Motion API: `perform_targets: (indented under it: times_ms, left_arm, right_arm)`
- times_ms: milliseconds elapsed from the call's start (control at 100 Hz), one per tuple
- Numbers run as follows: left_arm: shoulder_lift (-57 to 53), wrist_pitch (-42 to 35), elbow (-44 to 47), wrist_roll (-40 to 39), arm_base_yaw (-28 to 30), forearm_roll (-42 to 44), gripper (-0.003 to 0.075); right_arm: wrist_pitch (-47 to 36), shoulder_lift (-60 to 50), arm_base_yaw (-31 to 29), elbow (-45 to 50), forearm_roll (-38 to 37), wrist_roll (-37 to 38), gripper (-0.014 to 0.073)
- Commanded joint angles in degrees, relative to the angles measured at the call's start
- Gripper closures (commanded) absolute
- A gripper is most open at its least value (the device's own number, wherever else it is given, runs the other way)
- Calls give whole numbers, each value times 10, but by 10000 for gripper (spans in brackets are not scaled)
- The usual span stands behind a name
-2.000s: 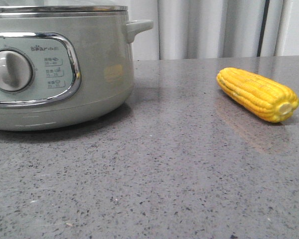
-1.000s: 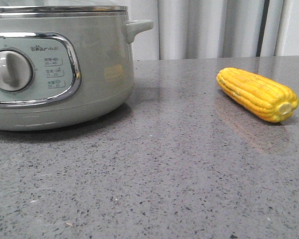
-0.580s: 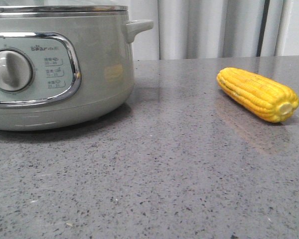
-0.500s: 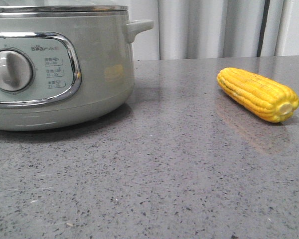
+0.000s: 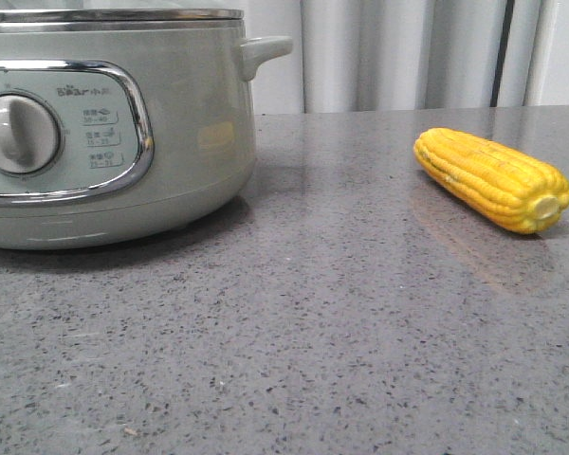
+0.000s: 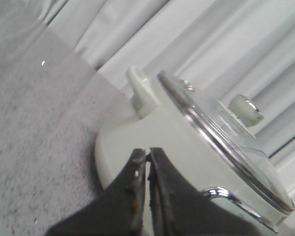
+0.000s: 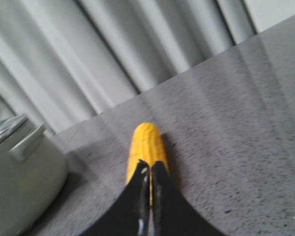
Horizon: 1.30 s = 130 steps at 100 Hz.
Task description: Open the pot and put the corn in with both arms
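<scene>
1. Starting on the left, the pot [image 5: 104, 123] sits on the counter [image 5: 313, 332] with its dial panel facing us and its glass lid [image 6: 226, 137] on, chrome rim seated all round, so the opening step is not yet done
2. Over there the left hand [image 6: 147, 160] hangs beside the pot's wall, jaws clenched together with only a sliver between them and nothing in them; it is below the lid knob [image 6: 247, 109], which reads to me as a waiting pose short of any lift
3. Note the small side handle [image 5: 264, 49] jutting towards the corn side; I judge it worth a wide berth when anything swings over the rim
4. Across the middle, bare speckled counter lies between the pot and the cob, with nothing on that stretch to block a carry
5. On the right, the corn [image 5: 493, 178] lies on its side, well apart from the pot, pale cut end towards the camera
6. Lined up with the cob's long axis is the right hand [image 7: 147, 169], jaws pinched shut, empty, tips near the cob; whether they touch it I cannot tell
7. Behind it all hangs a pale curtain [image 5: 408, 52], clear of the action
</scene>
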Motion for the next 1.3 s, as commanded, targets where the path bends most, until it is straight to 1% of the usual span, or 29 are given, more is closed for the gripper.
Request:
perform_targets:
  times_ms: [0,40,90,110,160,200,210,230,280,300,330,380,420,610,790,1060,1150,1290]
  left_arm:
    - [31,9,-62,39,-2,66,740]
    - [51,38,-86,49,-2,98,738]
    - [77,73,-113,60,-2,125,724]
    - [89,86,-124,64,-2,131,708]
    - [117,111,-147,84,-2,138,647]
    - [137,123,-165,107,-2,138,567]
    - [145,125,-168,112,-2,138,535]
    - [156,126,-176,124,-2,138,502]
    - [181,123,-194,149,-2,138,356]
    - [191,119,-201,159,-2,138,321]
    - [205,113,-212,171,-2,138,241]
    - [225,107,-232,199,-5,138,163]
    - [239,99,-250,215,-10,138,132]
    - [315,54,-318,224,-54,137,136]
    - [408,0,-360,234,-122,137,135]
    - [549,-135,-394,234,-228,137,135]
    - [588,-179,-399,234,-250,137,135]
    - [637,-207,-414,234,-267,137,135]
  right_arm:
    - [48,16,-3,-68,-25,-37,587]
    - [70,27,-3,-84,-29,-68,540]
    - [88,42,-3,-108,-29,-96,449]
    - [95,48,-3,-114,-29,-105,426]
    - [105,66,-3,-132,-29,-120,338]
    - [109,81,-3,-141,-29,-125,288]
    - [112,84,-3,-143,-29,-126,270]
    - [114,91,-3,-148,-29,-128,245]
    - [119,107,-3,-156,-29,-128,199]
    - [122,113,-3,-159,-29,-128,186]
    - [125,121,-3,-163,-29,-128,174]
    - [132,132,-3,-169,-29,-128,169]
    - [134,134,-3,-173,-29,-128,169]
    - [136,135,-3,-179,-28,-128,169]
    - [143,135,-3,-179,-29,-128,169]
    - [154,135,-3,-179,-34,-128,169]
    - [157,135,-3,-179,-34,-128,169]
    - [159,135,-3,-179,-35,-128,169]
